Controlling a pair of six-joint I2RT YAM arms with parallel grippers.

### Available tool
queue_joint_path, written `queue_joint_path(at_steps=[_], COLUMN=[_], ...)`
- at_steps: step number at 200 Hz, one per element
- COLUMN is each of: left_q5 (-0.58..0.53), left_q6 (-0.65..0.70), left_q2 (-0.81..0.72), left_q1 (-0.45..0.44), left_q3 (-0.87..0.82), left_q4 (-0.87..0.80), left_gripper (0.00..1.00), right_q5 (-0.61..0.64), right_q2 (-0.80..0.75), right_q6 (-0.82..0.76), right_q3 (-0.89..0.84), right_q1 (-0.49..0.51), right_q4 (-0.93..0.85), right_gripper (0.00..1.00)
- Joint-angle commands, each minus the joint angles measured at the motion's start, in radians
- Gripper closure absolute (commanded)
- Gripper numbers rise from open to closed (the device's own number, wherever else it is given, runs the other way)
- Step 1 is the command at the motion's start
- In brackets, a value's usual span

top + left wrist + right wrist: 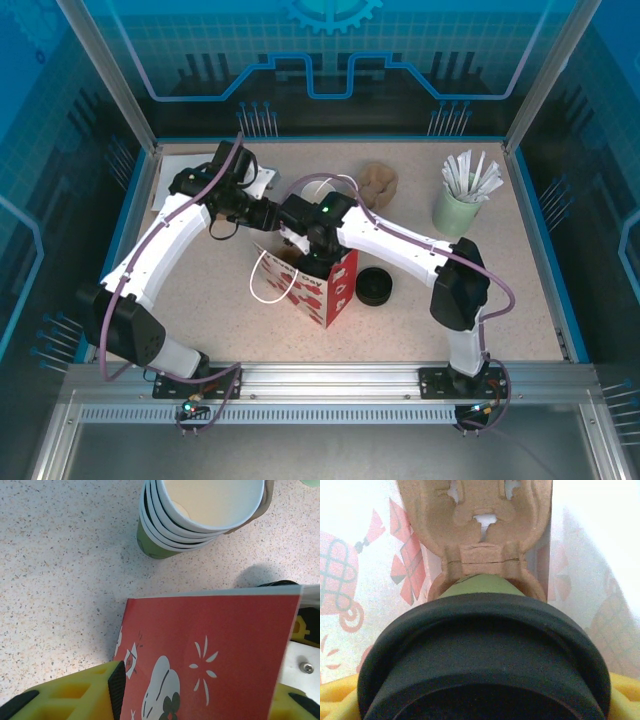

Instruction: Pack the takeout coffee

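Green-walled and capped with a black lid (485,650), the takeout coffee cup (480,586) fills the lower middle of the right wrist view. It is inside the paper bag (330,285), whose white inner walls, with red prints showing through, rise on both sides of the frame. The right gripper (480,695) is closed around the cup at lid height, and its yellow fingers (335,697) show at the 2 bottom corners. Just beyond the cup, in the upper middle of that frame, a pulp carrier (485,525) stands between the bag's walls. In the top view the bag stands upright in the middle of the frame on the speckled tabletop (500,300). Both arms meet over its open mouth, and a white handle loop (268,287) hangs off its left side. A second black lid (373,287) lies on the tabletop just right of the bag. A brown pulp piece (378,182) sits in the upper middle, and a mint cup of white sticks (458,208) stands in the upper right, both well apart from the bag. In the left wrist view the left gripper (197,695) holds the bag from outside. The red printed panel spans the gap between its 2 yellow fingers at the bottom of the frame and meets both. At the top of that frame a stack of green cups (200,515) with white rims stands on the tabletop, apart from the bag.
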Motion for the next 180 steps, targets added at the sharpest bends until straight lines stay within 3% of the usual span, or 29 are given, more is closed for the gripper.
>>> queue_joint_path(at_steps=[1, 180], left_q5=[0.0, -0.003], left_q6=[0.015, 0.016], left_q2=[0.009, 0.009], left_q1=[-0.006, 0.002], left_q3=[-0.015, -0.007], left_q4=[-0.015, -0.022], left_gripper=[0.54, 0.53], right_q5=[-0.017, -0.039], right_q2=[-0.006, -0.015], right_q6=[-0.027, -0.029], right_q3=[-0.053, -0.089], right_q1=[-0.007, -0.009], right_q4=[0.021, 0.031], right_gripper=[0.24, 0.23])
